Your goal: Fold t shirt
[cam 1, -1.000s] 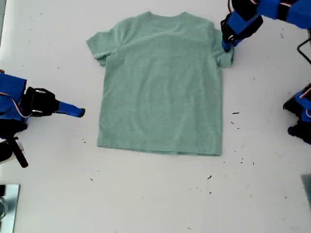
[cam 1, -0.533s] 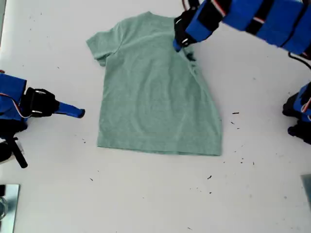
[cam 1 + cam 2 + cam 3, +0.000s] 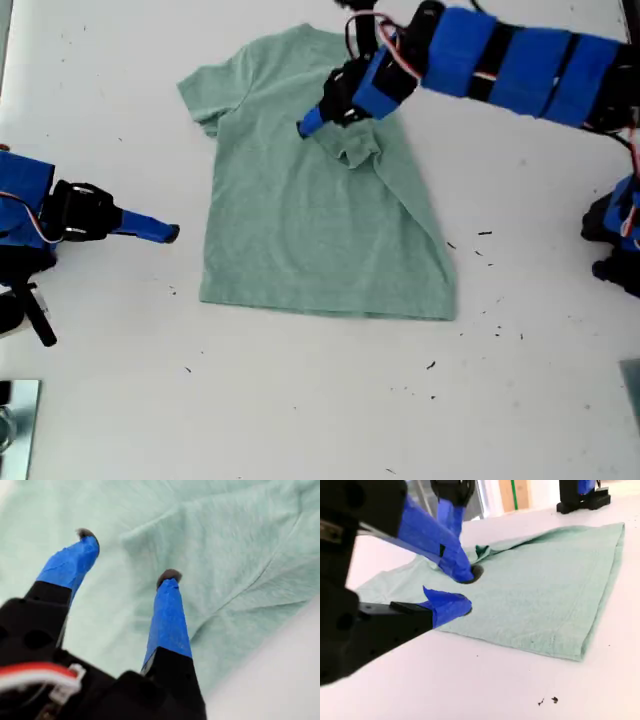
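1. Nearest the camera in the exterior view, the front of the white desk (image 3: 320,420) is bare but for a few dark specks.
2. At the desk's edge on the exterior view's left, my second gripper (image 3: 165,232) lies low over the desk, its blue-taped tips pointing toward the shirt but apart from it. In the second wrist view its jaws (image 3: 462,587) stand slightly apart with nothing between them, near the shirt's side edge.
3. The small pale sage-green heathered short-sleeved t shirt (image 3: 300,230) lies front up on the middle of the desk, hem toward the near edge and round neckline toward the far edge. Its hem and the side on the exterior view's left lie flat, with that sleeve spread out.
4. The side of the shirt on the exterior view's right is turned inward: the sleeve sits bunched on the chest, and the edge below it runs as a slanted fold down to the hem corner.
5. Farthest back, my first gripper (image 3: 310,122) reaches in from the desk's far corner on the exterior view's right, on a long blue and black arm (image 3: 500,65), and hangs over the chest just beside the bunched sleeve. In the first wrist view its two blue-taped fingers (image 3: 167,615) are spread wide above the cloth, pinching nothing.
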